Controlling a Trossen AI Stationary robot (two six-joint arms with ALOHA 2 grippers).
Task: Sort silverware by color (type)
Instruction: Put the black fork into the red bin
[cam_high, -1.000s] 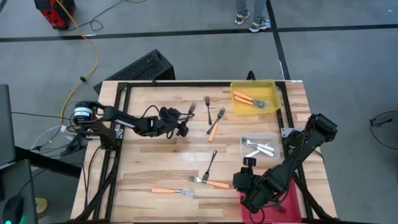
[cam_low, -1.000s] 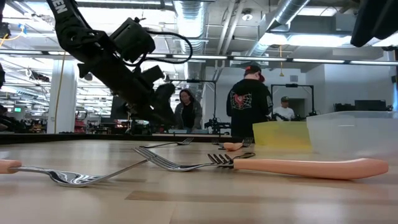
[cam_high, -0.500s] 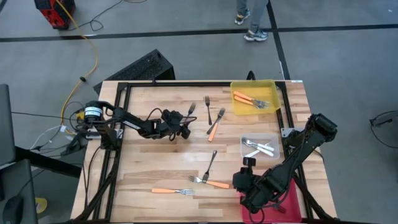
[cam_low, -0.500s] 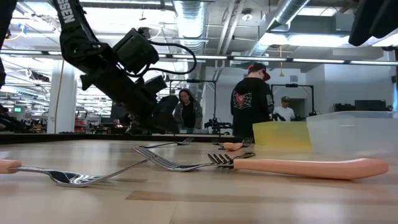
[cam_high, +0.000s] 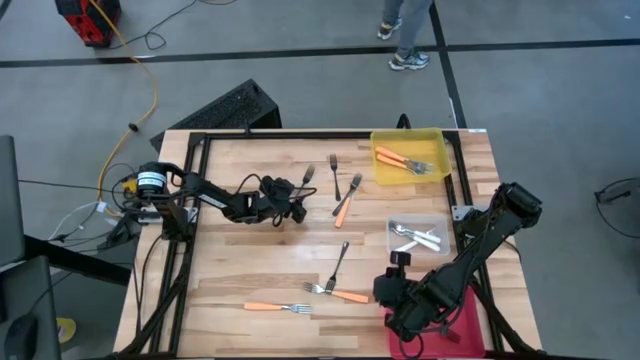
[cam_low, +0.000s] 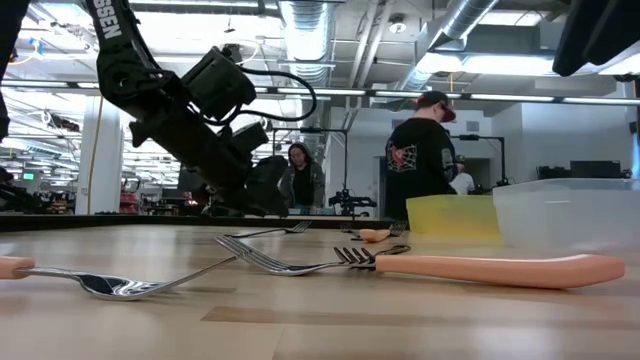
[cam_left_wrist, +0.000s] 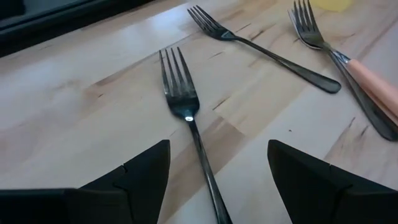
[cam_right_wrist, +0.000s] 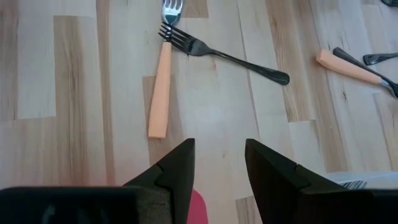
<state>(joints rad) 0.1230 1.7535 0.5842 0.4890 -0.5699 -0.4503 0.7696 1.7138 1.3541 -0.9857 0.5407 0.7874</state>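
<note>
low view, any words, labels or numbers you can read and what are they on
"SSEN": white capitals on the dark left arm, the tail of a longer word cut off by the picture's edge.
Red graphic on the back of a person's black shirt: too small to read.
Forks, bins and table: no text visible.

Pale wooden table (cam_high: 240, 260) of jointed planks, smooth and matt with visible grain. Dark metal fork (cam_left_wrist: 186, 118) with a glossy sheen catching a point of light on its neck; nearby fork (cam_right_wrist: 163, 74) with shiny metal tines and a matt orange handle that looks like plastic. Translucent yellow plastic bin (cam_high: 440, 135), clear frosted plastic bin (cam_high: 444, 228), and matt black gripper fingers (cam_left_wrist: 140, 174) that look like hard plastic.
</note>
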